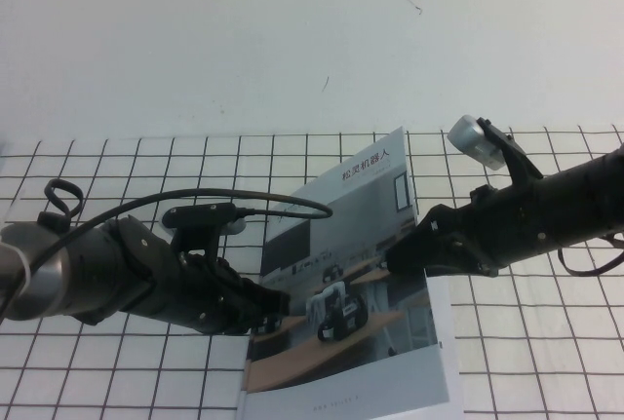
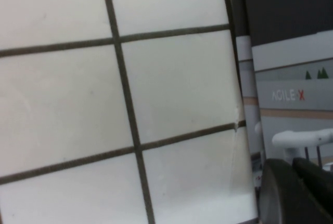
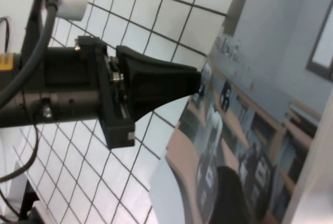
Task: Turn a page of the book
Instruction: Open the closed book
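The book [image 1: 341, 342] lies on the gridded table with its photo cover [image 3: 270, 104] lifted and tilted up on its right side. A strip of a white inner page [image 1: 445, 342] shows beneath it. My right gripper [image 1: 405, 262] is at the cover's raised right edge, open. One dark finger [image 3: 229, 193] lies against the printed face, and the other is hidden. My left gripper [image 1: 268, 308] is shut, its tip touching the book's left edge. In the left wrist view its fingers [image 2: 281, 193] sit close together over the cover [image 2: 291, 78].
A white cloth with a black grid [image 1: 546, 342] covers the table. A plain white wall [image 1: 244, 40] rises behind it. The left arm's cable [image 1: 283, 204] loops above the book's left side.
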### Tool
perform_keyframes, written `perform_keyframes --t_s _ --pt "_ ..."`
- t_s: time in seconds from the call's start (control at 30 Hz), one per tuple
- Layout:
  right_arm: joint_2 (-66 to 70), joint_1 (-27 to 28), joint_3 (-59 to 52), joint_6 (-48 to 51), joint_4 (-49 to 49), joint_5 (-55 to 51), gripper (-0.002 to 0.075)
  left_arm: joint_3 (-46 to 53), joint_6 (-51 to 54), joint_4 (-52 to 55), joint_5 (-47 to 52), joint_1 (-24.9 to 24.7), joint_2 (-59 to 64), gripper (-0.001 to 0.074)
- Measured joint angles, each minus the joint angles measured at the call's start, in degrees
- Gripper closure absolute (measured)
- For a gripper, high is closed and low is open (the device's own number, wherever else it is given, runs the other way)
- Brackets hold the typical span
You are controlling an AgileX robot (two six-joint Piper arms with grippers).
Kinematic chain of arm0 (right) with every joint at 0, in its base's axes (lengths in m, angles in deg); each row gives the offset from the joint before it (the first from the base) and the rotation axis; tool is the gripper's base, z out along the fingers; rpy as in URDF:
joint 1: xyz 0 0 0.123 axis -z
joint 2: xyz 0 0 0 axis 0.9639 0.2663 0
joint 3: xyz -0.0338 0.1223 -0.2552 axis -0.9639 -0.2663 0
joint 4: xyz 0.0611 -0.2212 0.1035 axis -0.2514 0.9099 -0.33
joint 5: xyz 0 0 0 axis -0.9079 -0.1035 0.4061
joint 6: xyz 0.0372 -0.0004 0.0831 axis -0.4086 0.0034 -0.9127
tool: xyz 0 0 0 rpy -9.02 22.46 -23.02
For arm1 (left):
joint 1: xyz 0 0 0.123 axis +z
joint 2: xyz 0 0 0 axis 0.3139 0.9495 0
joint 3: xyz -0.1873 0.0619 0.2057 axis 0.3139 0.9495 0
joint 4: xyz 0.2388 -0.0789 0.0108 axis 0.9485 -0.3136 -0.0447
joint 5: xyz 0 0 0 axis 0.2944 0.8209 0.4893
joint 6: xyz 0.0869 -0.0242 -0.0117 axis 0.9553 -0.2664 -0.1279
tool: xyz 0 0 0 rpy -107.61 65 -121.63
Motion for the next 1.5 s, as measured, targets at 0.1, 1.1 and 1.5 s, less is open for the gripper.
perform_keyframes --t_s 0.1,1.1,1.5 --pt "0.0 0.0 0.0 0.6 -1.2 -1.5 0.0303 0.0 0.0 -0.6 0.0 0.0 0.0 0.0736" --pt "-2.8 -2.5 1.0 9.9 -14.1 -8.1 0.0304 0.3 0.0 -0.6 -0.8 0.0 -15.0 0.0736" --pt "-2.8 -2.5 1.0 13.5 -19.2 -8.3 0.0304 0.5 -0.2 2.6 19.7 0.0 -36.0 0.0736"
